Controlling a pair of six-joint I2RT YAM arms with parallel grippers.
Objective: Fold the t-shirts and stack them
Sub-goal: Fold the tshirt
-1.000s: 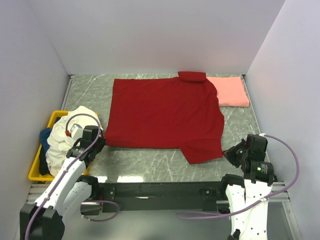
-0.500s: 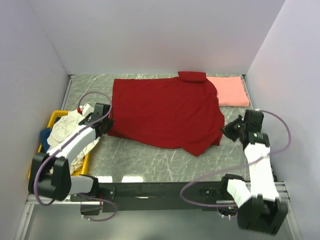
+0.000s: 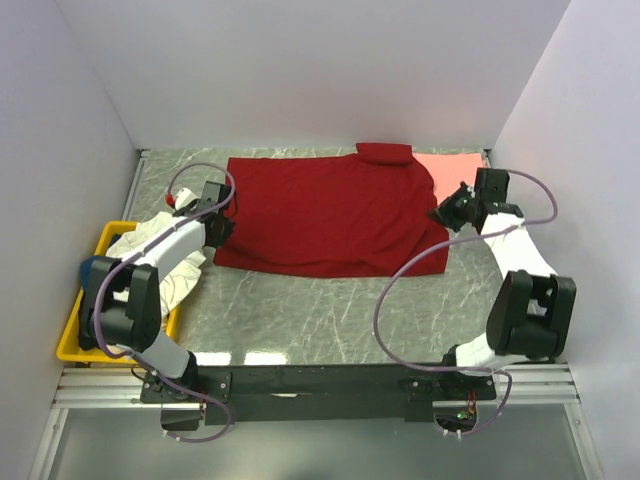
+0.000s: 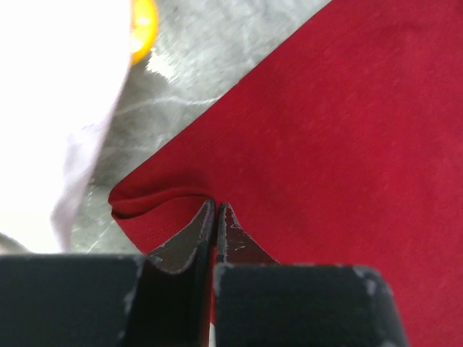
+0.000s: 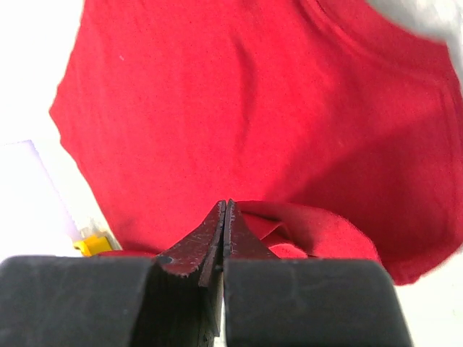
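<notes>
A dark red t-shirt point(image 3: 320, 215) lies spread across the back middle of the table, its near half doubled over toward the back. My left gripper point(image 3: 222, 226) sits at the shirt's left edge, shut on a fold of the dark red cloth point(image 4: 347, 144), which shows in the thin slit between the fingertips of the left gripper point(image 4: 216, 204). My right gripper point(image 3: 446, 213) is at the shirt's right edge. In the right wrist view the right gripper point(image 5: 225, 202) is shut on a bunched fold of the red t-shirt point(image 5: 217, 94). A salmon-pink t-shirt point(image 3: 458, 166) lies folded at the back right.
A yellow bin point(image 3: 68, 342) at the left edge holds a crumpled cream-white t-shirt point(image 3: 160, 250) and a blue one point(image 3: 92, 270). The cream cloth point(image 4: 58, 108) hangs close beside my left gripper. White walls close in the table on three sides. Bare marble point(image 3: 330, 310) lies near the arms.
Both grippers have travelled from the near edge toward the back, carrying the red shirt's near hem with them. The shirt now lies folded over, shorter front to back.
</notes>
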